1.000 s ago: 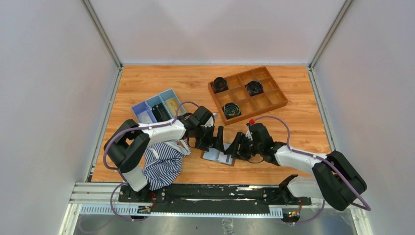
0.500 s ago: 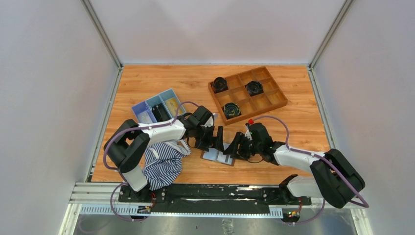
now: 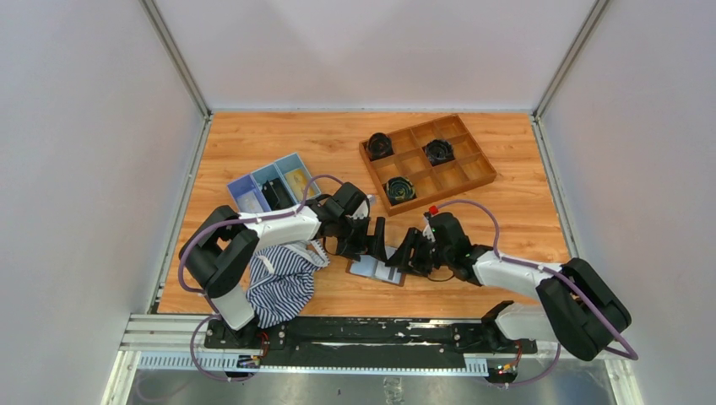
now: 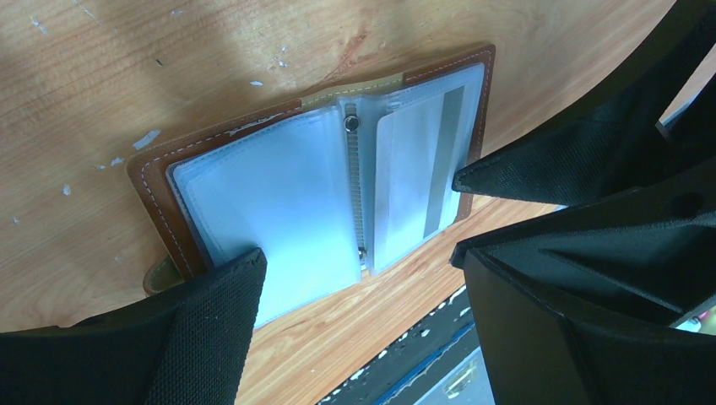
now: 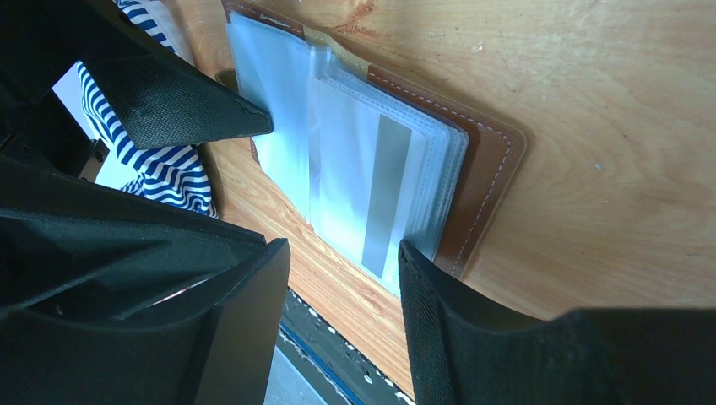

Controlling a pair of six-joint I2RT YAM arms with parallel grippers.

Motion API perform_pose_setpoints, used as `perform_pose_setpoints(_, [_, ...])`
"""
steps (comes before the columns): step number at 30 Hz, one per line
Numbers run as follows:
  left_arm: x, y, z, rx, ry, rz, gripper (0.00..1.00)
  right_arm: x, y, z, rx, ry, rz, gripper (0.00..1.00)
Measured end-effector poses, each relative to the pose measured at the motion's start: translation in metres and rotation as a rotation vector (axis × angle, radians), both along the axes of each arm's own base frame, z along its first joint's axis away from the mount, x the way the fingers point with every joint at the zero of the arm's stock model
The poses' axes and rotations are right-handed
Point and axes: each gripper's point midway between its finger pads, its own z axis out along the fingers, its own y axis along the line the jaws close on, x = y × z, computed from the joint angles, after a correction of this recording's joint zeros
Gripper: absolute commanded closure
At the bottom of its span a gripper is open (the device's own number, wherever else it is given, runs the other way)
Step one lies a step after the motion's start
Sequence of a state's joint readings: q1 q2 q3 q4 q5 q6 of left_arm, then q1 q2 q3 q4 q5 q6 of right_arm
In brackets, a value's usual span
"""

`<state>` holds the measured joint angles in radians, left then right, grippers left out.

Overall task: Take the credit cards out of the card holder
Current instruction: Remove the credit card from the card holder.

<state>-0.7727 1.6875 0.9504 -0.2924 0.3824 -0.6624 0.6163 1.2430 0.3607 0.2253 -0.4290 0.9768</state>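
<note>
The card holder (image 3: 377,269) lies open flat on the wooden table near the front edge, between both grippers. It has a brown cover and pale blue sleeves (image 4: 279,186). A white card with a grey stripe (image 4: 432,160) sits inside the right-hand sleeve, and it also shows in the right wrist view (image 5: 382,194). My left gripper (image 4: 356,266) is open over the holder, with one fingertip (image 4: 236,278) on the left sleeve's near corner. My right gripper (image 5: 344,253) is open, with one fingertip (image 5: 418,270) at the near edge of the right sleeve stack (image 5: 405,169).
A light-blue compartment tray (image 3: 272,187) stands behind the left arm. A brown wooden grid tray (image 3: 426,160) with three black round items is at the back right. A blue-and-white striped cloth (image 3: 279,283) lies left of the holder. The table's front edge and black rail (image 3: 363,325) are close.
</note>
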Motion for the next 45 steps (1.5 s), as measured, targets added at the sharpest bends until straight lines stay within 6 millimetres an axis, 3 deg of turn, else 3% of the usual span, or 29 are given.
perform_pose_setpoints(45, [0.0005,-0.0002,0.0001,0.000,-0.002,0.001,0.07,-0.0002,0.0009,-0.0028,0.026,-0.009,-0.019,0.46])
